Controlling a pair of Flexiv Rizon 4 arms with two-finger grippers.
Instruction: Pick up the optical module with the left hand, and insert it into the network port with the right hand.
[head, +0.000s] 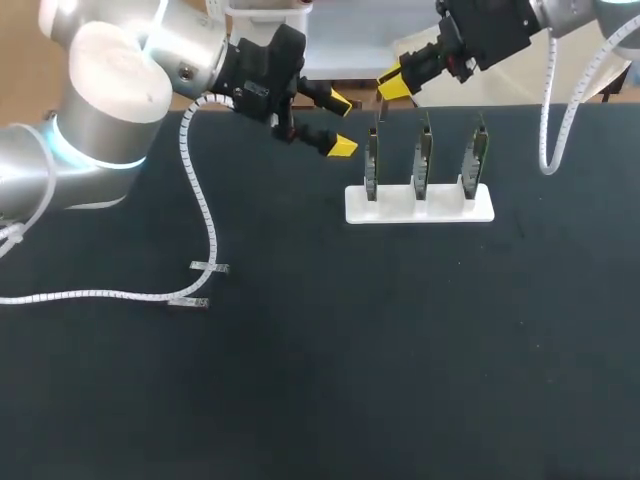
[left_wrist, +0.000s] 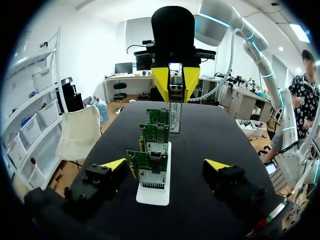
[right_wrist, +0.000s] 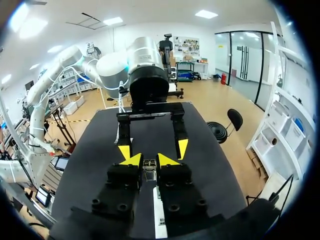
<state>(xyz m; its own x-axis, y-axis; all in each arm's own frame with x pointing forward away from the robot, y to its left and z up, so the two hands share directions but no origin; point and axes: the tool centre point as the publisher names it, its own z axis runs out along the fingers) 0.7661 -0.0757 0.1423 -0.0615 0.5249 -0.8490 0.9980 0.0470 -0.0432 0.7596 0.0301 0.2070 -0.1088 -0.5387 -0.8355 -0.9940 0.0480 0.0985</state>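
Right gripper (right_wrist: 148, 161) was closed on the module (left_wrist: 174, 116), pinching its upper end, with the body hanging down. The module was held off the table (head: 300, 380), above and close to the row of three cards (head: 423, 158) standing upright in a white stand (head: 420, 208). From the head view it sat nearest the card at the left arm's end. I could not tell which card it lined up with, and the ports were too small to make out. Left gripper (head: 341, 123) was open and empty, hovering off the end of the stand, near the first card but apart from it.

Risks, as I judged them:
- A tilted or offset module would catch the port's edge and jam, or twist in the narrow pinch.
- The stand looked loose on the table, so a hard push could slide it or rock a card out of its slot.
- The two grippers were close together over the same end of the stand. A sideways correction by the right could strike the left's fingers.

Also noted: the left arm's white coiled cable (head: 205, 225) lay across the table, well apart from the stand and not in the way. The left gripper was the only obstruction near the approach.
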